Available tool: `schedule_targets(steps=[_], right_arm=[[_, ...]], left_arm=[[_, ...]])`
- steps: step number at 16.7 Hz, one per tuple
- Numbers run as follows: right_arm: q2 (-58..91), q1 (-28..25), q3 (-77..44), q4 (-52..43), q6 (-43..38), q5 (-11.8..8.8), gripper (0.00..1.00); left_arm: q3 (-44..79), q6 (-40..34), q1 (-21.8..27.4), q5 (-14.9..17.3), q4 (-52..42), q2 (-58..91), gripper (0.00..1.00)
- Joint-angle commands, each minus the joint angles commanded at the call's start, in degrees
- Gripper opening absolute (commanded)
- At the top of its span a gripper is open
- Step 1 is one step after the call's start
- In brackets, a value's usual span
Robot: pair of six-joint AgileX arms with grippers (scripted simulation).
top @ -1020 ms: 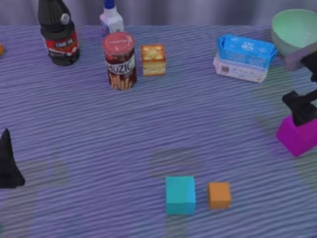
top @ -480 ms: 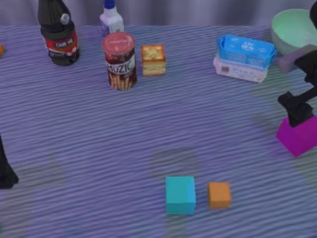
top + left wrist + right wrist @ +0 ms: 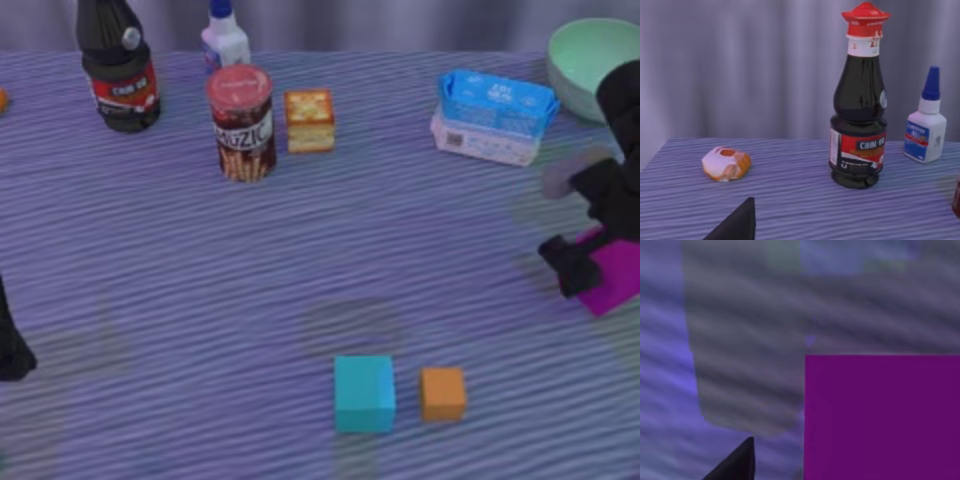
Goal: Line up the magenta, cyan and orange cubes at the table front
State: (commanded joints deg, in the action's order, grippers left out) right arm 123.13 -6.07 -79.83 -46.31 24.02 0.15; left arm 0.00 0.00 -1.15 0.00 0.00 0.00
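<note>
The magenta cube (image 3: pixel 620 287) (image 3: pixel 880 415) sits on the table (image 3: pixel 300 250) at the right edge. My right gripper (image 3: pixel 580 262) hangs low over its left side, open. In the right wrist view one dark fingertip (image 3: pixel 742 460) stands apart from the cube's side, with cloth showing between them. The cyan cube (image 3: pixel 364 392) and the small orange cube (image 3: pixel 443 393) rest side by side near the table front, a small gap between them. My left gripper (image 3: pixel 12 350) is parked at the left edge, open and holding nothing.
Along the back stand a dark sauce bottle (image 3: pixel 120 70) (image 3: pixel 858 125), a white glue bottle (image 3: pixel 224 40), a red-lidded can (image 3: pixel 241 122), a patterned yellow box (image 3: pixel 309 120), a blue wipes pack (image 3: pixel 495 115) and a green bowl (image 3: pixel 590 55). A small bun (image 3: pixel 726 163) lies far left.
My right arm has come down and shifted left over the magenta cube, now covering its left part. The left arm drew back slightly toward the left edge. The cubes have not moved.
</note>
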Motion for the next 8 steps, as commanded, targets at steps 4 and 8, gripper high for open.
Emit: schedule_targets(steps=[4, 8], right_arm=[[1.1, 0.0, 1.2, 1.8, 0.0, 0.0, 1.0], [1.1, 0.0, 1.2, 1.8, 0.0, 0.0, 0.85]], left_arm=[[0.0, 0.0, 0.0, 0.0, 0.0, 0.0, 1.0], [0.0, 0.0, 0.0, 0.0, 0.0, 0.0, 1.0]])
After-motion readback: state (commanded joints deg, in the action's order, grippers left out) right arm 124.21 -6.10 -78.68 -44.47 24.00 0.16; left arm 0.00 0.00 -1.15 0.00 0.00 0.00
